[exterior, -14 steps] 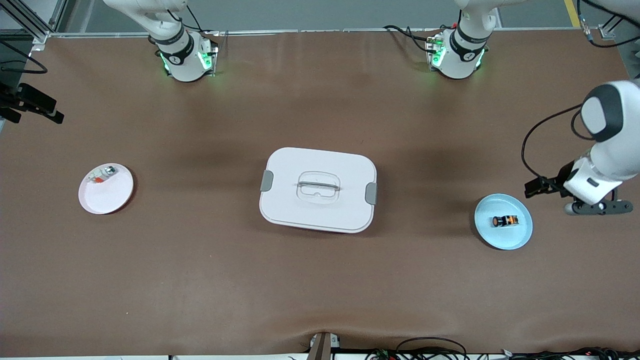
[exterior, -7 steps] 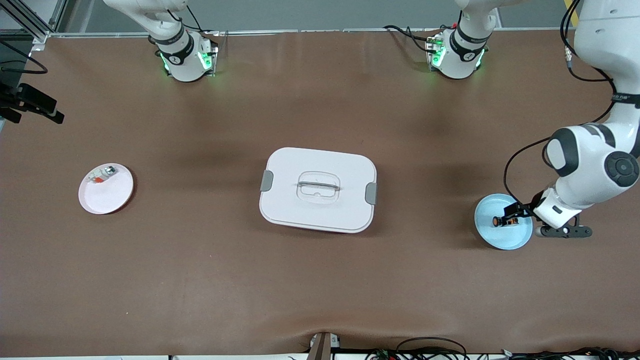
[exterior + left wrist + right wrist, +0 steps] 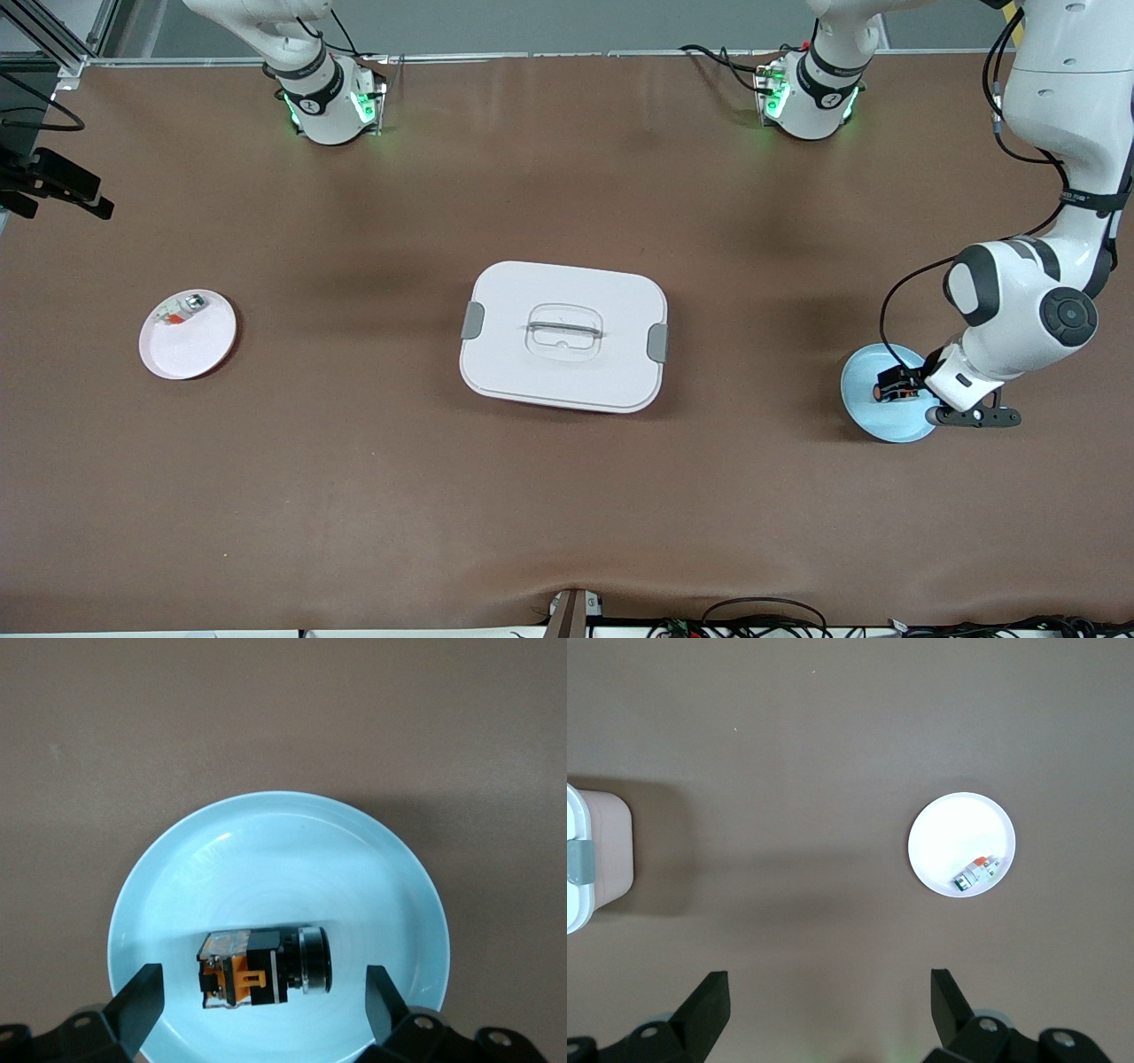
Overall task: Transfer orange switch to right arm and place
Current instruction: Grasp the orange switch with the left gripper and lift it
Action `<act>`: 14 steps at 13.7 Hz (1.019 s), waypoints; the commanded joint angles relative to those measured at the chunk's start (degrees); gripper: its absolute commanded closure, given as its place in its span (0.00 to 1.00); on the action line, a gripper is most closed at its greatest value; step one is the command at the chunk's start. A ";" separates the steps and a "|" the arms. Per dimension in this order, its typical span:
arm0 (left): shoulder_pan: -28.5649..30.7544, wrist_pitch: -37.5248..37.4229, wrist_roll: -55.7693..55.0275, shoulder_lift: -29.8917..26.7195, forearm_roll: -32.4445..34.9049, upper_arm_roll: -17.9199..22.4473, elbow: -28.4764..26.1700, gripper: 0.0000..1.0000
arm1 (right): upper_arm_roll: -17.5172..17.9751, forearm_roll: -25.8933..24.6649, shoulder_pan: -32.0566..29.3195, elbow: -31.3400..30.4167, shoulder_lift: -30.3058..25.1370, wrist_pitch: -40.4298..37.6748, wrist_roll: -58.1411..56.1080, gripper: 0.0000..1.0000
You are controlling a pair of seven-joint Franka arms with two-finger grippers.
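My left gripper (image 3: pixel 262 1001) hangs low over the blue plate (image 3: pixel 864 409), fingers spread wide and holding nothing, one fingertip (image 3: pixel 142 999) off each end of the switch (image 3: pixel 264 967). The switch lies on its side in the plate, not yet touched, at the left arm's end of the table. Its long axis runs along the line from one fingertip to the other, so a close from this pose would, in my judgement, squeeze it end to end rather than across its body. My left arm is plainly the nearer one. My right gripper (image 3: pixel 829 1005), also open and empty, waits high over the right arm's end of the table, with the white plate (image 3: pixel 939 828) and the lidded box (image 3: pixel 563 336) below it. Against half a second ago, my left gripper has dropped lower and shifted slightly over the plate; the switch has not moved.
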 commanded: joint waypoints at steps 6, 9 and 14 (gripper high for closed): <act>0.44 3.16 0.43 3.62 1.20 -0.09 0.76 0.00 | 0.33 0.55 -0.72 -1.36 -1.38 0.39 -0.69 0.00; 0.70 4.22 0.43 4.33 1.20 -0.09 0.76 0.08 | 0.33 0.55 -0.64 -1.27 -1.38 0.48 -0.69 0.00; 0.35 4.13 0.52 4.25 1.20 -0.18 0.76 0.99 | 0.33 0.55 -0.64 -1.27 -1.38 0.48 -0.69 0.00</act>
